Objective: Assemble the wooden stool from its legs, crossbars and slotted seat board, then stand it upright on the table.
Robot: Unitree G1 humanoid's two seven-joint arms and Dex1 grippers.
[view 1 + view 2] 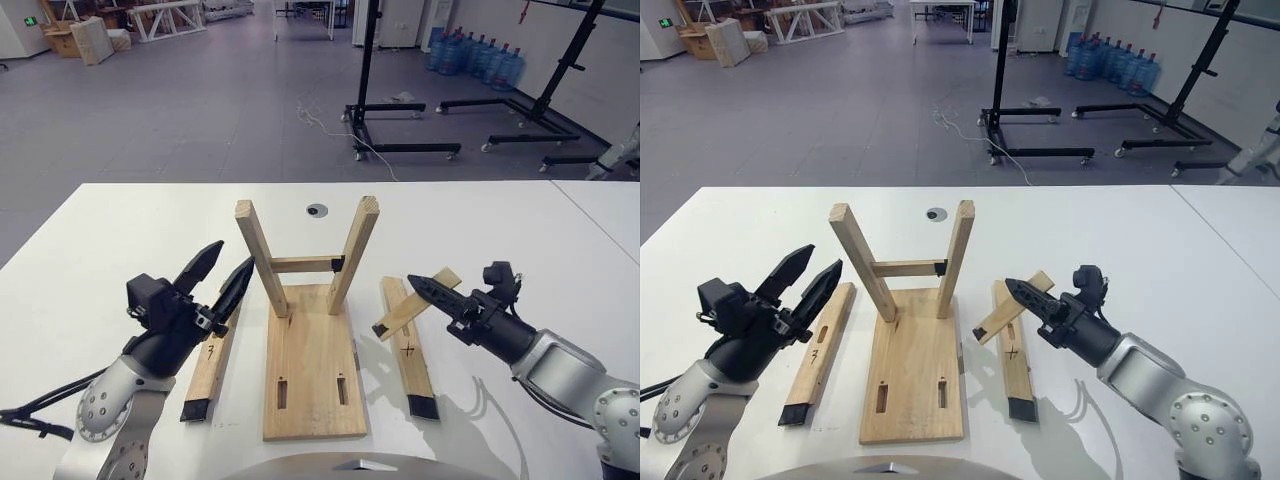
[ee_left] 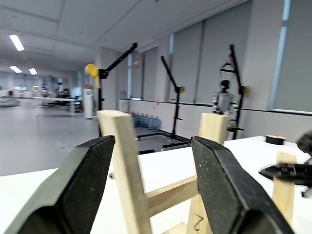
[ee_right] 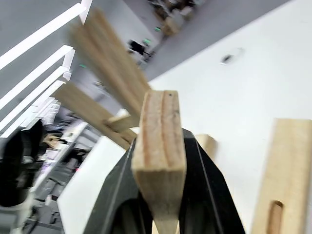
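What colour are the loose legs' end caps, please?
Black end caps, best seen in left eye view.

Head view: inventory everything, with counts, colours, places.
light wooden slotted seat board: 1, pale wood, flat at table centre.
upright wooden legs: 2, pale wood, standing in the board's far end.
fitted wooden crossbar: 1, pale wood, joining the upright legs.
loose wooden legs with black feet: 2, pale wood, flat on the table, one on each side of the board.
short loose wooden crossbar: 1, pale wood, tilted over the right loose leg.
white table: 1, white, under everything.
round grey grommet: 1, grey, far table centre.
black wheeled stands: several, black, on the floor behind.
blue water bottles: several, blue, far right.
left gripper: 1, black, open, above the left loose leg.
right gripper: 1, black, shut on the loose crossbar.
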